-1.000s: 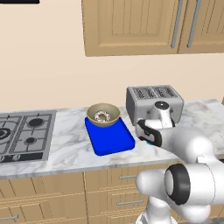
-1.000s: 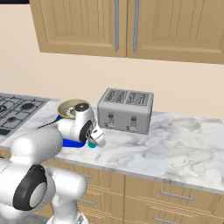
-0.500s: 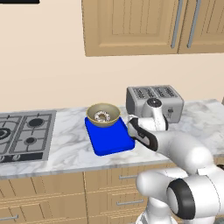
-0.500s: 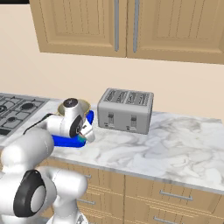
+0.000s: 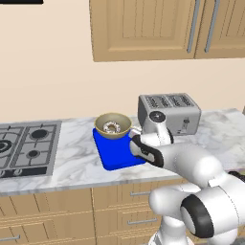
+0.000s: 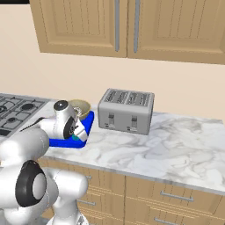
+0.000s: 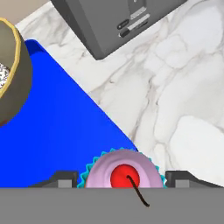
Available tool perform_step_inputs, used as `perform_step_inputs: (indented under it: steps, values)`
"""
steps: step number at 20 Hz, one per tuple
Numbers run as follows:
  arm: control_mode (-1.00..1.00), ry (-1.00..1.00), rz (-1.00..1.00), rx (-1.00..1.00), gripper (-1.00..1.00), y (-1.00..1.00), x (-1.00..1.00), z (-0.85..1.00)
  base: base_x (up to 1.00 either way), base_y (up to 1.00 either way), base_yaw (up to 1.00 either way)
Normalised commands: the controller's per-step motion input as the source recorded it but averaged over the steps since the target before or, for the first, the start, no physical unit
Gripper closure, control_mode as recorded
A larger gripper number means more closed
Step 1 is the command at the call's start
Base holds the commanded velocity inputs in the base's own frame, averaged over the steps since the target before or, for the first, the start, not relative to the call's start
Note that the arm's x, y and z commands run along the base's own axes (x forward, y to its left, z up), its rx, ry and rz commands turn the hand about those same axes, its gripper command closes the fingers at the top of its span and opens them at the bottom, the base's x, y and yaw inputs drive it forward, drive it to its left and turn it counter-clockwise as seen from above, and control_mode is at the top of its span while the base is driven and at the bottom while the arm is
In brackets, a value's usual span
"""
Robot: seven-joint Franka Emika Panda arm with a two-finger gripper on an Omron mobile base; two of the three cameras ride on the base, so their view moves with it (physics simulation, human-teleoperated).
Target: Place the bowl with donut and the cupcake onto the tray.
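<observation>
The blue tray (image 5: 119,155) lies on the marble counter, with the tan bowl (image 5: 113,125) standing on its far end and the speckled donut (image 5: 112,128) inside it. My gripper (image 7: 122,179) is shut on the cupcake (image 7: 124,173), whose pink frosting, red top and teal wrapper sit between the two fingertips (image 7: 65,179). In the hand view the cupcake hangs over the tray's (image 7: 65,131) edge nearest the toaster, with the bowl (image 7: 11,74) at the far left. From the right base camera my gripper (image 6: 79,133) is low at the tray's (image 6: 88,121) right side, in front of the bowl (image 6: 79,107).
A grey toaster (image 5: 168,112) stands just right of the tray, close behind my hand. The grey stovetop (image 5: 26,148) lies to the left. Bare marble counter (image 6: 176,145) stretches to the right of the toaster. Wooden cabinets hang above.
My arm has swung left with the cupcake held, from the counter in front of the toaster to the tray's right edge. Bowl and tray stayed put.
</observation>
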Motion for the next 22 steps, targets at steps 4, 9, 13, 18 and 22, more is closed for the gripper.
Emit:
perform_step_inputs:
  steps: [4, 9, 13, 18, 22]
  values:
    - [-1.00, -0.02, 0.00, -0.03, 1.00, 0.21, 0.23, 0.00, 0.00, 0.00, 0.00]
    - [-1.00, -0.01, 0.00, -0.03, 1.00, 0.17, 0.16, -0.08, 0.00, 0.00, 0.00]
    - [-1.00, 0.00, 0.00, -0.04, 1.00, 0.14, 0.12, -0.25, 0.00, 0.00, 0.00]
    - [-1.00, -0.01, 0.00, -0.05, -1.00, 0.15, 0.07, -0.22, 0.00, 0.00, 0.00]
    - [-1.00, -0.03, 0.00, -0.07, -1.00, 0.09, 0.01, -0.07, 0.00, 0.00, 0.00]
